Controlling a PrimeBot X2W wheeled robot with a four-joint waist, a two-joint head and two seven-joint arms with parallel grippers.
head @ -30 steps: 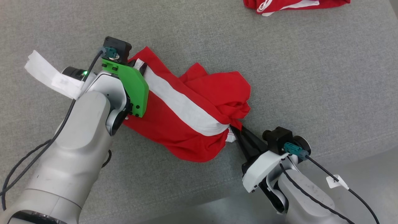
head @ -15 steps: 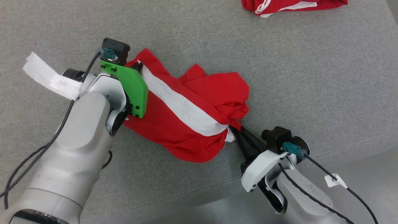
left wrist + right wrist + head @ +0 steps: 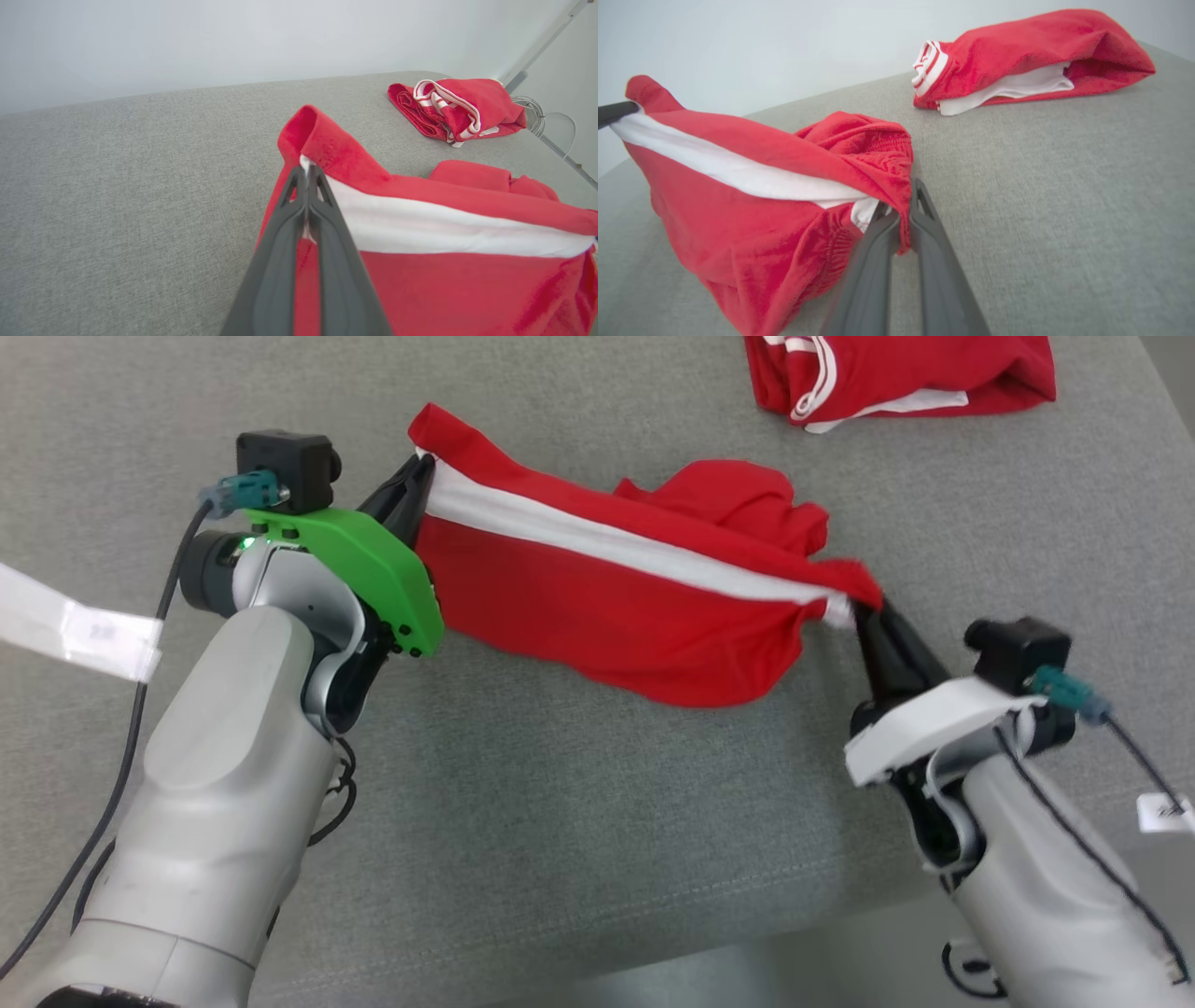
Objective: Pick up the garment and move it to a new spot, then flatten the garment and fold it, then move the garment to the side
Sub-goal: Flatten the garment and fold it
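Note:
The garment (image 3: 597, 607) is red with a white stripe, and it hangs stretched between my two grippers above the grey table (image 3: 579, 821). My left gripper (image 3: 422, 467) is shut on its left corner, seen close in the left wrist view (image 3: 307, 173) with the stripe of the garment (image 3: 444, 228) running off to the right. My right gripper (image 3: 861, 611) is shut on the bunched right end; in the right wrist view (image 3: 899, 212) the garment (image 3: 752, 205) sags to the left of the fingers. The lower edge droops toward the table.
A second red and white garment (image 3: 896, 378) lies folded at the far right of the table, also in the left wrist view (image 3: 458, 109) and the right wrist view (image 3: 1031, 60). The table's front edge (image 3: 728, 933) runs near my right arm.
Both grippers rose and drew apart, lifting the crumpled garment off the table and stretching it out. The left gripper closed on its corner. The head view shifted slightly.

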